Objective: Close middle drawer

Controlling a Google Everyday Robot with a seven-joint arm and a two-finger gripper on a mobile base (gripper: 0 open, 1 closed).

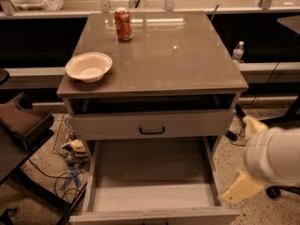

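The middle drawer (pixel 150 172) is pulled far out of the cabinet; I see its grey-brown floor, pale side walls and the top edge of its front (pixel 154 215) at the bottom of the view. Its handle is hidden. Above it is the top drawer (pixel 152 124), with a pale-grey front and a black bar handle. My gripper (pixel 241 187) is at the lower right on the end of the white arm (pixel 274 156). It hangs just outside the drawer's right wall, near its front corner.
On the cabinet top (pixel 178 55) stand a white bowl (pixel 89 67) at the front left and a red can (pixel 123 24) at the back. A dark chair (pixel 21 121) and cables (pixel 70 172) are on the floor to the left. A water bottle (pixel 238 51) stands behind on the right.
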